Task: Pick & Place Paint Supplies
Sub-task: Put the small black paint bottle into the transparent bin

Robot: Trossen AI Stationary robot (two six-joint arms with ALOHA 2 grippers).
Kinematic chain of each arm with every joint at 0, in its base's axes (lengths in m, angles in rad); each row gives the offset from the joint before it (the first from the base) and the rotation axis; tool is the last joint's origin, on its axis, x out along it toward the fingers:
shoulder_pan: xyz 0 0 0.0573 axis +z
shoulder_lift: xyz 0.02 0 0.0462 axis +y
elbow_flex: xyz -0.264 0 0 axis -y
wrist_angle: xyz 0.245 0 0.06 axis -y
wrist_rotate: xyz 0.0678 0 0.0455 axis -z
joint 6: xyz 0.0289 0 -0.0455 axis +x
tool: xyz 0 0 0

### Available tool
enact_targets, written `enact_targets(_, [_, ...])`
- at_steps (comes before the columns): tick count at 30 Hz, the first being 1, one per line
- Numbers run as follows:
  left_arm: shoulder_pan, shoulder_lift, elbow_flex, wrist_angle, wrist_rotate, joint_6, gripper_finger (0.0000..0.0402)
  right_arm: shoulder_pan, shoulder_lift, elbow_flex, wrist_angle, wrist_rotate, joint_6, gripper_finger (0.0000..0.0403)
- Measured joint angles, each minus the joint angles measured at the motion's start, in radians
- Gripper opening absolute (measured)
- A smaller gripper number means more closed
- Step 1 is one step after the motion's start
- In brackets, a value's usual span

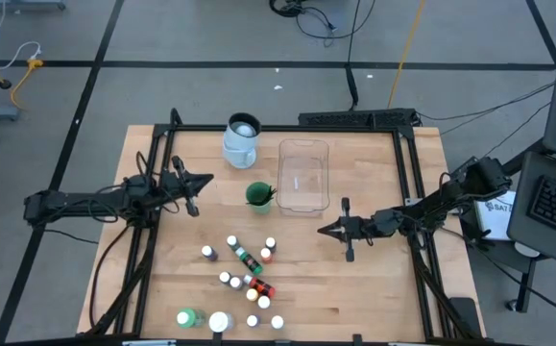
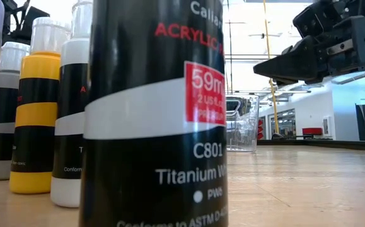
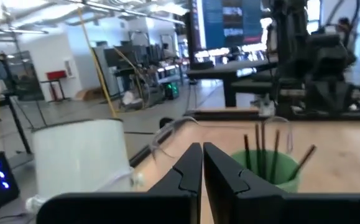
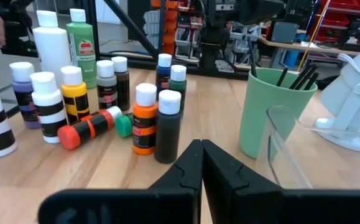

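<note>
Where the wooden tabletop (image 1: 162,288) is viewed from above, the following items are recorded, largest first.

Clear rectangular tub (image 1: 302,176): set toward the far middle of the tabletop, just beside the jug.

Pale jug (image 1: 241,139): stood at the far edge, to the left of the tub.

Green cup (image 1: 258,195): placed near the tub's near left corner; thin dark brushes (image 4: 299,77) are held upright in it.

Larger green bottle (image 1: 188,317) and white jar (image 1: 220,322): kept side by side at the near edge of the tabletop.

Small white-capped paint bottles (image 1: 249,279): gathered in a loose cluster between the cup and the near edge. Most are stood upright; a red-and-black one (image 4: 87,127) is laid on its side. Yellow (image 4: 74,93), orange (image 4: 145,118) and black (image 4: 167,126) bottles are noted among them.

Left pincer (image 1: 195,183): held above the tabletop to the left of the cup, fingers drawn nearly together with only a thin gap between them, nothing gripped.

Right pincer (image 1: 327,231): held above the tabletop to the right of the bottle cluster, near the tub's near end, fingers pressed together, nothing gripped.
</note>
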State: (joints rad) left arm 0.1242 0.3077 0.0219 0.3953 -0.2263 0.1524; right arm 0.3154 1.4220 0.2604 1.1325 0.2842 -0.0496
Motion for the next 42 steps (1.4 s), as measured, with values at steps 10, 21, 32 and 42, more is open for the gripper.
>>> enact_targets(10, [-0.001, 0.000, 0.000, -0.058, 0.259, 0.007, 0.0010, -0.015, 0.000, 0.000, 0.002, 0.000, -0.063, 0.0000])
enact_targets(21, [0.000, 0.000, 0.000, -0.011, 0.127, 0.077, 0.0013, -0.092, -0.001, 0.000, -0.012, -0.001, -0.107, 0.0000])
enact_targets(32, [0.000, 0.000, 0.000, 0.004, 0.124, 0.083, 0.0021, -0.100, -0.001, -0.001, -0.032, -0.001, -0.101, 0.0000])
enact_targets(42, [0.000, 0.000, 0.000, -0.001, -0.011, 0.108, 0.0021, -0.100, -0.001, -0.001, -0.031, 0.000, -0.230, 0.0000])
